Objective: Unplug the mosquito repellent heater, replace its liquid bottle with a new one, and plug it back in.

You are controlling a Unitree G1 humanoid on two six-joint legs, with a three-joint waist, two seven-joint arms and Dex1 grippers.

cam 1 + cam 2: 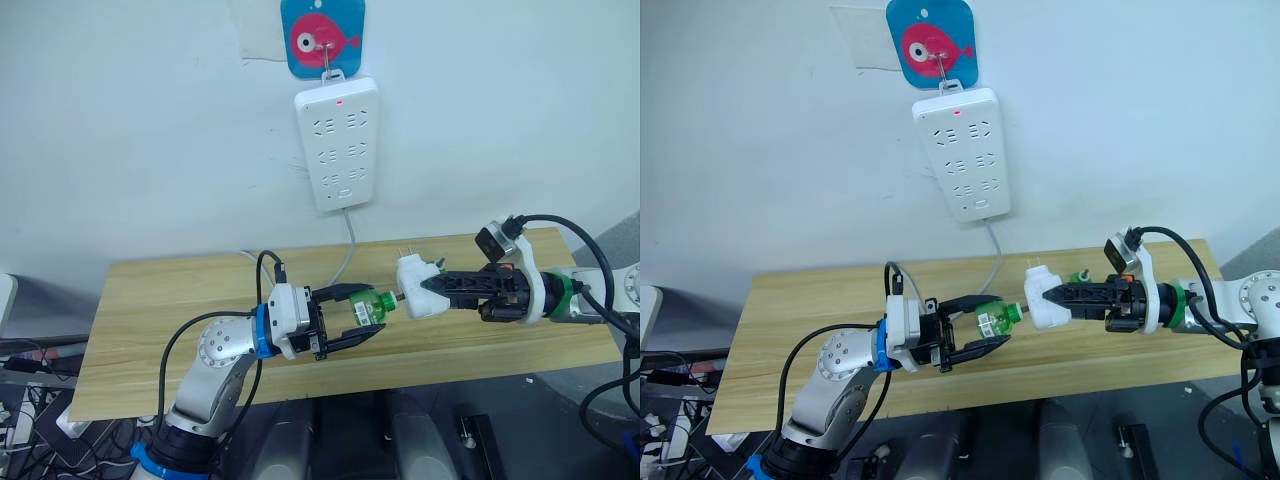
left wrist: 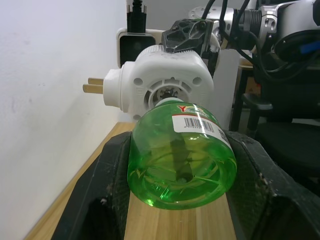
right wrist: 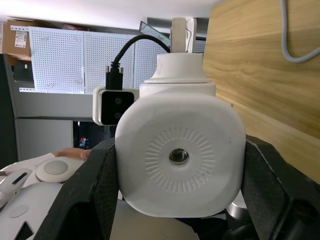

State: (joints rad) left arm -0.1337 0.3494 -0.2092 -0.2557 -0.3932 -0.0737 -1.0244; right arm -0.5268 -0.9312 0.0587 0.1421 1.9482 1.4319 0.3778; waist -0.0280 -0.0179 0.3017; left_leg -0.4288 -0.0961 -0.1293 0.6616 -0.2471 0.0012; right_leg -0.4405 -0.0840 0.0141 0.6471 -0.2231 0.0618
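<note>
The white mosquito repellent heater (image 1: 415, 284) hangs above the wooden table (image 1: 150, 320), unplugged, prongs pointing up and back, with my right gripper (image 1: 432, 290) shut on it. A green liquid bottle (image 1: 368, 307) lies sideways in my left gripper (image 1: 362, 316), which is shut on it. The bottle's neck is just short of the heater's round underside socket (image 2: 167, 95); only the wick reaches it. In the right wrist view the heater's vent hole (image 3: 178, 156) faces the camera between the black fingers (image 3: 87, 192).
A long white power strip (image 1: 338, 143) hangs on the wall under a blue fish hook (image 1: 322, 37), its red light on and sockets free. Its grey cable (image 1: 347, 250) runs down onto the table. A small green thing (image 1: 1078, 275) lies behind the heater.
</note>
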